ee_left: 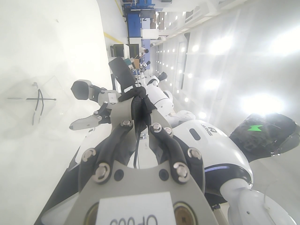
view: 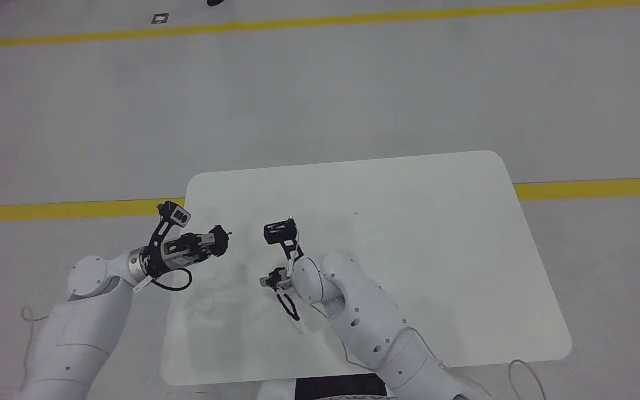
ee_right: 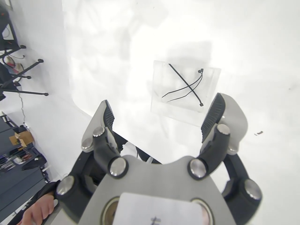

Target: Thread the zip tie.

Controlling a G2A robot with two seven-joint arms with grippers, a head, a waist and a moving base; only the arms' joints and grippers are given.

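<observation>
Left claw [ee_left: 140,99] is clenching a zip tie [ee_left: 136,146]; right claw [ee_right: 163,100] is hanging released. Next, judged: seizing the tail for threading.

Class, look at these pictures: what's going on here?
The left tool is shut on a thin black strip, apparently a zip tie. The right tool hangs open, pointed at a clear tray holding three more zip ties on the white table. Nothing is threaded yet.

3 zip ties [ee_right: 187,87] are showing black against a clear tray [ee_right: 161,76]. The table [view: 430,220] is glaring white, floor lines [view: 300,24] running yellow.
</observation>
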